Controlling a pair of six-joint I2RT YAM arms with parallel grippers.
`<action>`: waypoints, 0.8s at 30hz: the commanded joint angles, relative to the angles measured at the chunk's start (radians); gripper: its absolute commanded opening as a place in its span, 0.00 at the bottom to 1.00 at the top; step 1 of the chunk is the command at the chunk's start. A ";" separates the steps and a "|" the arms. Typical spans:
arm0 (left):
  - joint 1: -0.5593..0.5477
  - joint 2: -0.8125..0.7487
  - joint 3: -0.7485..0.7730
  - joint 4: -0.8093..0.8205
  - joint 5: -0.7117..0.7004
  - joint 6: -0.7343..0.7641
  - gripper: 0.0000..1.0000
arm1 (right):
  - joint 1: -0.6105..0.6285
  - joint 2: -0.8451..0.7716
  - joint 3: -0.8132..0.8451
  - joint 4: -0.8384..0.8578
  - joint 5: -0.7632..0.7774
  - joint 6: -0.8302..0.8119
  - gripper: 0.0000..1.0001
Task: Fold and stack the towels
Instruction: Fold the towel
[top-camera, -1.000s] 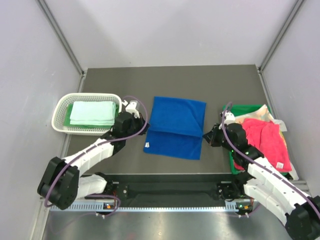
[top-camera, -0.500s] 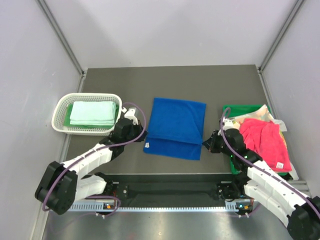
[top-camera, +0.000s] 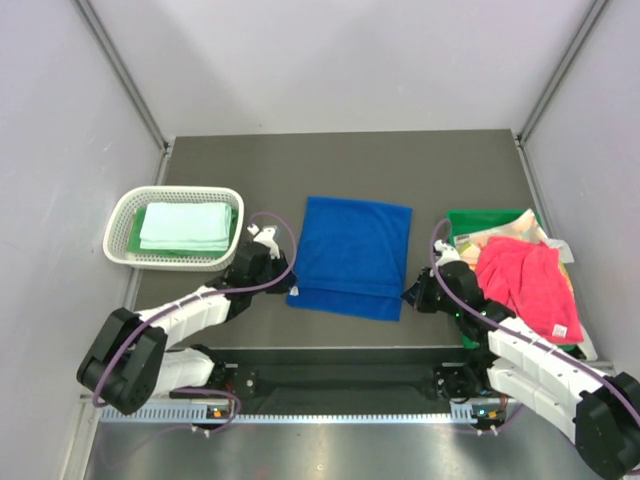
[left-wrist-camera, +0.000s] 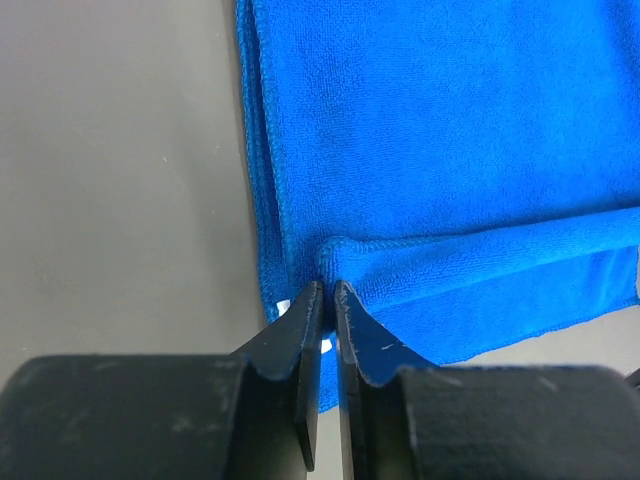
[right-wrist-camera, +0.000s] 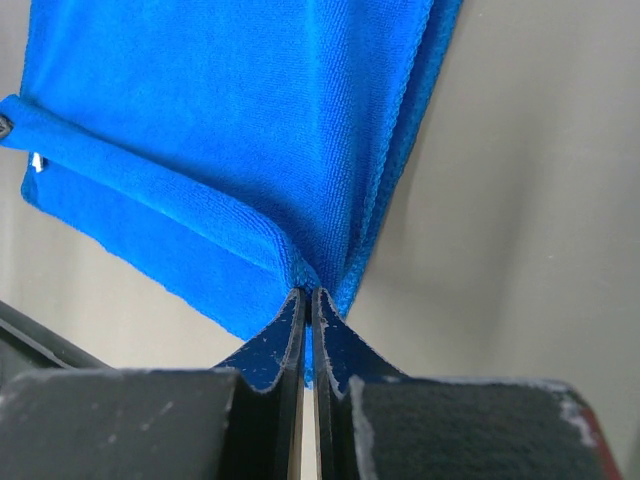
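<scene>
The royal blue towel (top-camera: 350, 255) lies in the middle of the table, its far half folded over toward the near edge. My left gripper (top-camera: 288, 272) is at the fold's near left corner. In the left wrist view its jaws (left-wrist-camera: 328, 285) stand a sliver apart with the blue towel (left-wrist-camera: 450, 150) still pinched at the tips. My right gripper (top-camera: 408, 293) holds the fold's near right corner. In the right wrist view it (right-wrist-camera: 307, 292) is shut tight on the blue towel (right-wrist-camera: 220, 130). A folded mint towel (top-camera: 185, 225) lies on a green one (top-camera: 134, 232).
The white mesh basket (top-camera: 120, 215) with the folded towels stands at the left. A green bin (top-camera: 470, 218) at the right holds a crumpled pink towel (top-camera: 525, 285) and a pale cloth (top-camera: 500, 232). Grey walls close in both sides.
Both grippers have drawn the towel's upper layer toward the near edge, so the fold now nearly covers the lower layer. The left jaws have parted slightly.
</scene>
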 joint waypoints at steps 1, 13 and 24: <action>-0.004 -0.007 -0.010 0.049 0.022 -0.013 0.15 | 0.020 -0.006 0.003 0.026 0.003 0.009 0.01; -0.006 -0.072 -0.010 -0.023 0.004 -0.005 0.00 | 0.034 -0.069 0.036 -0.055 -0.010 0.001 0.00; -0.004 -0.095 -0.016 -0.068 -0.025 -0.007 0.07 | 0.052 -0.071 0.011 -0.058 -0.025 0.010 0.12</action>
